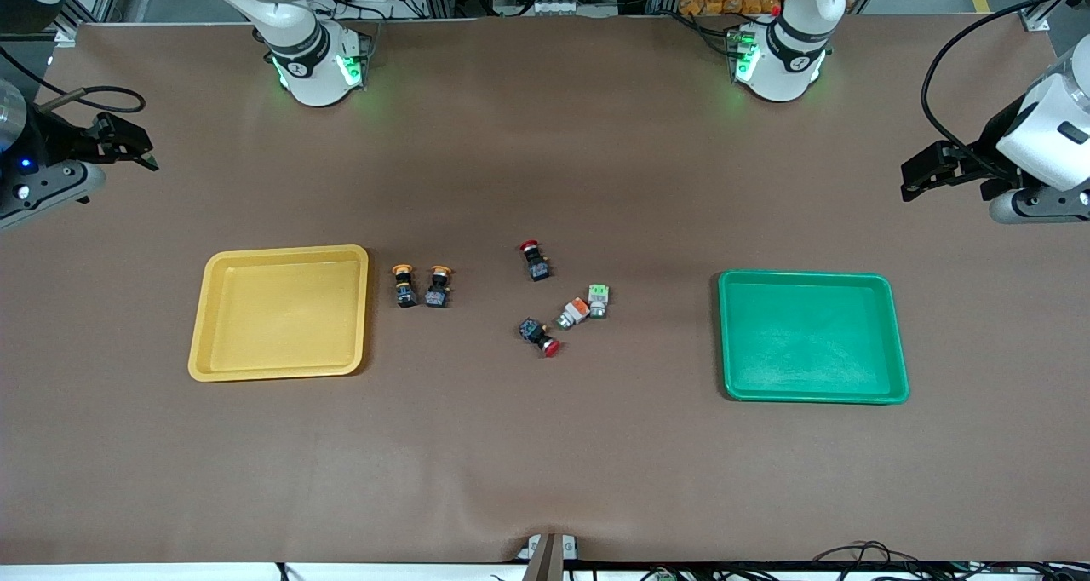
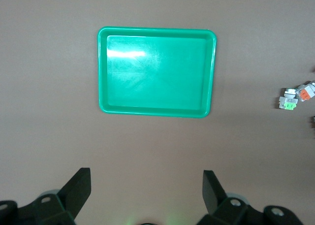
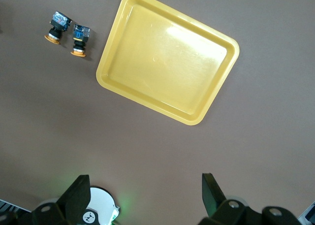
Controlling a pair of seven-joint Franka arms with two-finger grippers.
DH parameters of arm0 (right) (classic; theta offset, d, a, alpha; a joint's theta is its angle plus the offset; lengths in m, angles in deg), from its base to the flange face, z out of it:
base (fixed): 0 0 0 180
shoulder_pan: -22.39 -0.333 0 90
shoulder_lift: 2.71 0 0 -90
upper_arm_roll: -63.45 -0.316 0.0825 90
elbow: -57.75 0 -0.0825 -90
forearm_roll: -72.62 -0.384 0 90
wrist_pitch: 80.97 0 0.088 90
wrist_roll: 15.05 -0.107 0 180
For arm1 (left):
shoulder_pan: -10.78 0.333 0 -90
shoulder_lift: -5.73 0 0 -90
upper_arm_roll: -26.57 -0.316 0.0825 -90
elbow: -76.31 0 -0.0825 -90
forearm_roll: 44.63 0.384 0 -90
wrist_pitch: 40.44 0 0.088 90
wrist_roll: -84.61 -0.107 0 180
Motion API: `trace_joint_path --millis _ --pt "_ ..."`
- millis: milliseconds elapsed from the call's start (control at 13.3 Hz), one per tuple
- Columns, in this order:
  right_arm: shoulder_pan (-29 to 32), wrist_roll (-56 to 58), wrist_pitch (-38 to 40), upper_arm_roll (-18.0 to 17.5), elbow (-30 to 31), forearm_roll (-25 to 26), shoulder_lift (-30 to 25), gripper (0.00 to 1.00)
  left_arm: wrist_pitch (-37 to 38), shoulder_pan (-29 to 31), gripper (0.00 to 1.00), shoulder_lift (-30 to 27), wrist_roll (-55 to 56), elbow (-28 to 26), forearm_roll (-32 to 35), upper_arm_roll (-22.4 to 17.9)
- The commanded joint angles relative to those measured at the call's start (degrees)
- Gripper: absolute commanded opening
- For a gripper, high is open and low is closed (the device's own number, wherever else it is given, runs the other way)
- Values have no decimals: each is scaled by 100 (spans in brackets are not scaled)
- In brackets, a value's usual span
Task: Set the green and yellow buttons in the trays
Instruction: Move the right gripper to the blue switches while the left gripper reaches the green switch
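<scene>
1. Both end effectors are hanging high and holding nothing: my right end effector [image 1: 140,151] is hovering over the tabletop's edge at the right arm's end, my left end effector [image 1: 915,181] over the edge at the left arm's end. Each wrist view is showing its own fingers spread wide, with mostly bare tabletop between them.

2. Neither tray is holding anything yet. The yellow tray [image 1: 204,355] is lying toward the right arm's end, the green tray [image 1: 732,385] toward the left arm's end, and every button is sitting on the tabletop between them.

3. The relation I am weighing: the two yellow-capped buttons [image 1: 421,284] are lying just beside the yellow tray, on its side toward the tabletop's middle, so my right arm is the nearer one. Both are lying on their sides, long axes running roughly toward the robots' edge, caps at that end.

4. The green-capped button [image 1: 599,300] and the orange-capped button [image 1: 574,312] are touching or nearly so near the middle, somewhat closer to the green tray. I judge these fall to my left arm.

5. Two red-capped buttons [image 1: 536,261] are lying close by and are no part of the job.

6. The front view is showing all six buttons. The right wrist view is catching only the yellow-capped pair, and the left wrist view only the square-capped pair at its border.
</scene>
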Motion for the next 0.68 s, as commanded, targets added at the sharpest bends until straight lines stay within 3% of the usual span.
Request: trace_joint_path --millis 0,601 --pt "144 78 54 -128 -33 76 -51 100 -51 56 100 -104 -48 -116 -25 43" --pt "-138 -475 19 -181 -112 32 -34 100 -165 4 100 123 -30 -55 -7 43"
